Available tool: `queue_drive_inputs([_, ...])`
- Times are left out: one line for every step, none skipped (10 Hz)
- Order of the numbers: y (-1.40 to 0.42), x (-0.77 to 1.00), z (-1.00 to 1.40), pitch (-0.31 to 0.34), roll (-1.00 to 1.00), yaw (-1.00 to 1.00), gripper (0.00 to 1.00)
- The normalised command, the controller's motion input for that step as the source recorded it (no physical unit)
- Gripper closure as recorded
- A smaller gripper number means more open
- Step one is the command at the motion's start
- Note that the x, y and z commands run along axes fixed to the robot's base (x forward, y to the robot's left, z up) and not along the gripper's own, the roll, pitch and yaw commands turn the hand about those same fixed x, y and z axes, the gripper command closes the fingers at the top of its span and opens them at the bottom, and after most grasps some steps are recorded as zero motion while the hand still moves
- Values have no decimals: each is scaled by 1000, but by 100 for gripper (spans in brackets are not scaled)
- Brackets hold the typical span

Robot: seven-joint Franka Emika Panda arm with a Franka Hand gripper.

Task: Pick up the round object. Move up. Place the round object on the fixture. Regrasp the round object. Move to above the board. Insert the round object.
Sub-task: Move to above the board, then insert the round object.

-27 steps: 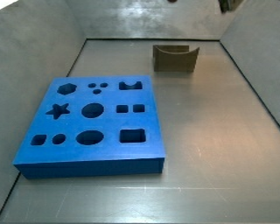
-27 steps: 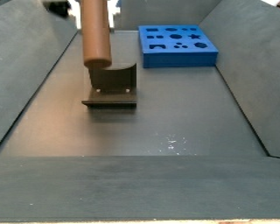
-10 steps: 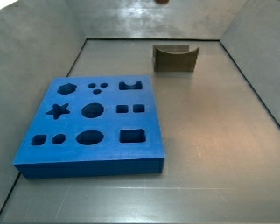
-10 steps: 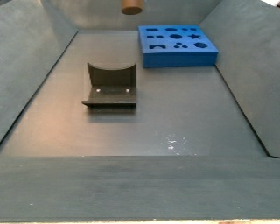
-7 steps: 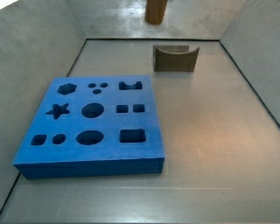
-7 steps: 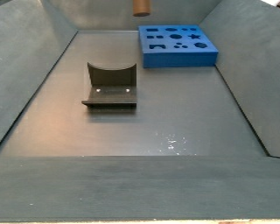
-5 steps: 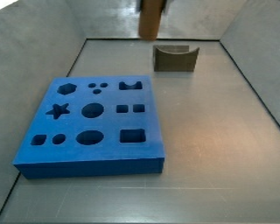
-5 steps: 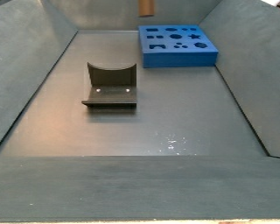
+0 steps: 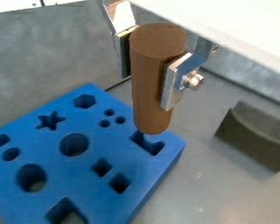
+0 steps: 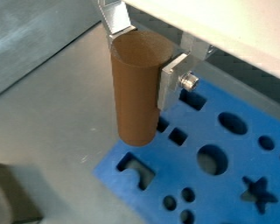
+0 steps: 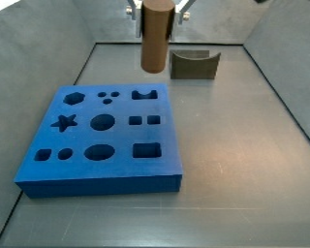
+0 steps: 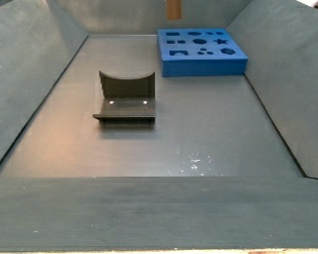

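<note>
The round object (image 9: 153,83) (image 10: 137,87), a reddish-brown cylinder peg, hangs upright with my gripper (image 9: 152,48) (image 10: 146,52) shut on its upper part. Both side views show the peg (image 11: 154,36) (image 12: 175,8) high in the air, close to the board's edge that faces the fixture. The blue board (image 11: 104,138) (image 12: 201,52) with its many shaped holes lies flat on the floor. In the wrist views the peg's lower end hovers over the board (image 9: 73,157) (image 10: 213,162) near its edge. The dark fixture (image 11: 194,65) (image 12: 126,96) stands apart with its notch empty.
Grey walls (image 12: 29,89) rise on both sides of the metal floor (image 11: 242,136). The fixture (image 9: 261,134) shows beside the board in a wrist view.
The peg has travelled from above the fixture toward the board and has come down further into a side view. The fixture and the board have not moved.
</note>
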Motion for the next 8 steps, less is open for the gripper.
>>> queue_drive_inputs([-24, -85, -2, -69, -1000, -25, 100])
queue_drive_inputs([10, -59, 3, -60, -695, -16, 100])
queue_drive_inputs([21, -48, 8, -57, -551, -12, 100])
queue_drive_inputs([19, -41, 9, -43, -353, -9, 100])
queue_drive_inputs([0, -23, 0, 0, 0, 0, 100])
queue_drive_inputs([0, -26, 0, 63, 0, -86, 100])
queue_drive_inputs([0, -226, -97, 0, -306, -714, 100])
queue_drive_inputs([209, 191, 20, 0, -1000, -137, 100])
